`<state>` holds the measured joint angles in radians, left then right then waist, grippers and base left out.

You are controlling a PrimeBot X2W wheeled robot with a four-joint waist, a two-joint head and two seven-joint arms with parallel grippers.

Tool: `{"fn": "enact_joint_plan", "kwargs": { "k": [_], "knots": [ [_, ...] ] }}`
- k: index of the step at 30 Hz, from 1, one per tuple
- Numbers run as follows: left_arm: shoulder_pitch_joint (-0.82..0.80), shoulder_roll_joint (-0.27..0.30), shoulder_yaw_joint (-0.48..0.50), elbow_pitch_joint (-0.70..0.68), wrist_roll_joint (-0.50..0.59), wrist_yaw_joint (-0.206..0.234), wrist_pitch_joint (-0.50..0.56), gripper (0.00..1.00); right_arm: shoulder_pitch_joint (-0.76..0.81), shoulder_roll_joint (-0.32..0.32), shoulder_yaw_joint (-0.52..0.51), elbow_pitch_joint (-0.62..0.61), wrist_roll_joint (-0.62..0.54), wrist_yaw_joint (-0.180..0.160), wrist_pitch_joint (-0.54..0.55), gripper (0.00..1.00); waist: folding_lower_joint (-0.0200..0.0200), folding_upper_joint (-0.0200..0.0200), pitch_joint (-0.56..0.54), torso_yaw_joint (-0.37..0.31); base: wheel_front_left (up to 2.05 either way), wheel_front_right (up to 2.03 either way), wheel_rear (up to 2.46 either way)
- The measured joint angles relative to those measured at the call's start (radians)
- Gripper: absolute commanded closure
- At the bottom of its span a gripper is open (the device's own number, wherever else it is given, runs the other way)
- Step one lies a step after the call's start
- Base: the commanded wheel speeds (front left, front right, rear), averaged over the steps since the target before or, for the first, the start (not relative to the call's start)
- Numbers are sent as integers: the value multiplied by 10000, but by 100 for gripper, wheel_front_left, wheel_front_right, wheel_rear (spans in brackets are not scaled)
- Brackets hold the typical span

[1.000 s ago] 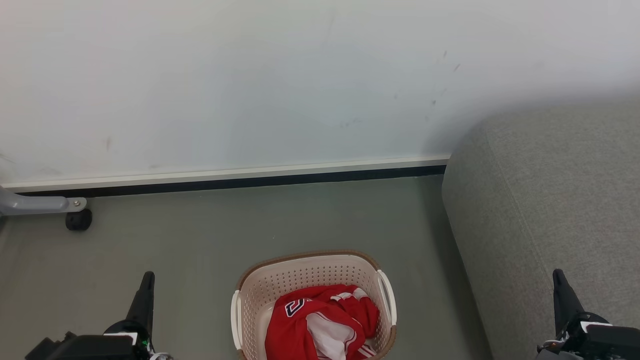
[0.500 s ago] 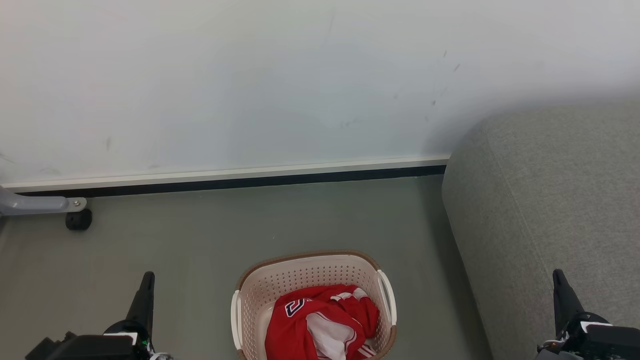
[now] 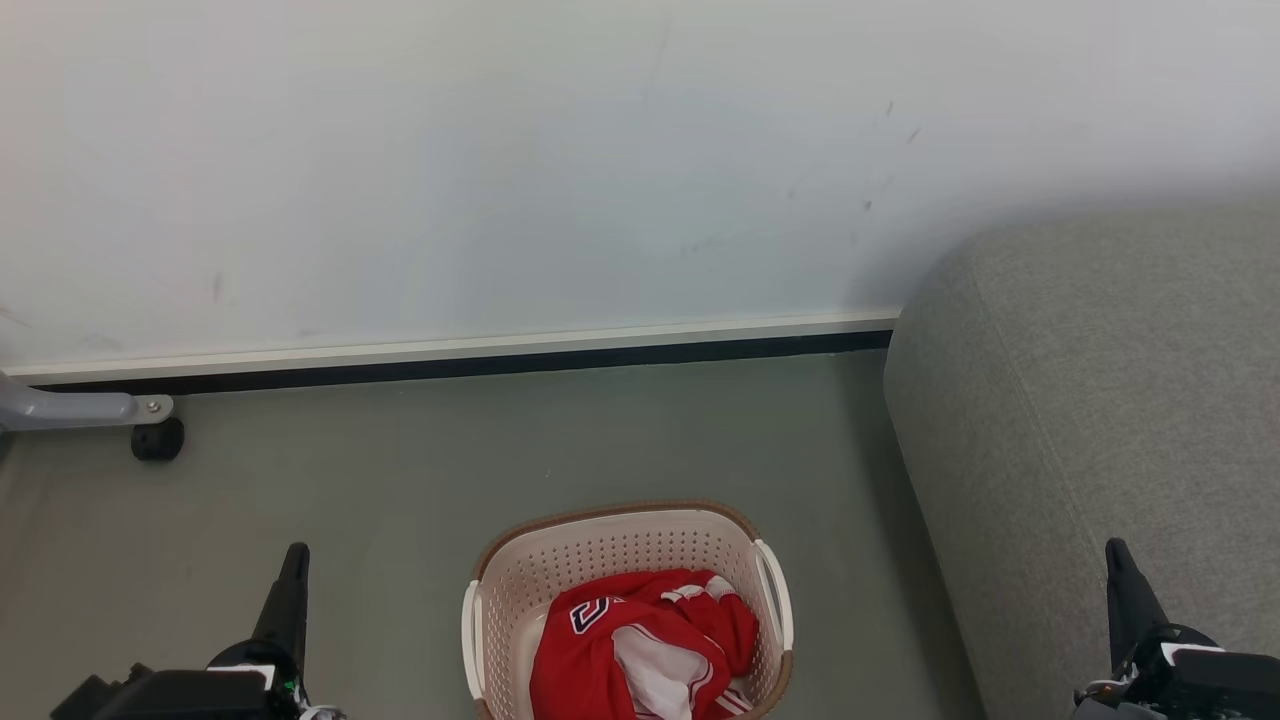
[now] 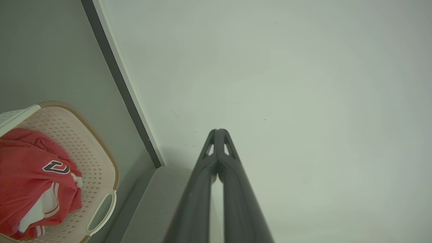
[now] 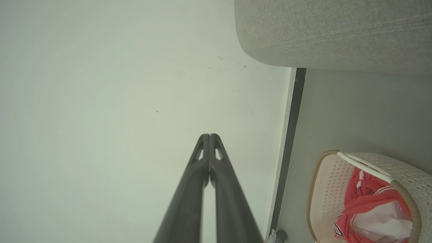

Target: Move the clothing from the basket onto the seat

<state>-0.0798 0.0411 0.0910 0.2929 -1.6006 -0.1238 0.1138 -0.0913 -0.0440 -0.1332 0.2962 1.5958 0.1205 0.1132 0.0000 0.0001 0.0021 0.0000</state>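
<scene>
Lying between left end effector (image 3: pixel 297 550) and right end effector (image 3: pixel 1115 545), both clenched empty: clothing (image 3: pixel 600 655) looks soft, light; pinch raised fold.

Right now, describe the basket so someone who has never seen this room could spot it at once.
Start at the big grey seat on the right; on the floor just left of it stands the basket. It is cream, perforated, brown-rimmed, and the one thing holding red clothing.

Our left gripper (image 4: pixel 218 132) is pinched closed, aimed at the wall (image 4: pixel 287 84); right of it sits the basket (image 4: pixel 101 141) with the red clothing (image 4: pixel 30 175) inside.
</scene>
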Motion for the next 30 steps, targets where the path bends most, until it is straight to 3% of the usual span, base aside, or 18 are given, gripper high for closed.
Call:
{"fn": "enact_joint_plan", "kwargs": {
  "k": [30],
  "knots": [
    [0,0,0,0,0,0,0,100,0,0,0,-2,0,0,0,100,0,0,0,0,0,0,0]
  ]
}}
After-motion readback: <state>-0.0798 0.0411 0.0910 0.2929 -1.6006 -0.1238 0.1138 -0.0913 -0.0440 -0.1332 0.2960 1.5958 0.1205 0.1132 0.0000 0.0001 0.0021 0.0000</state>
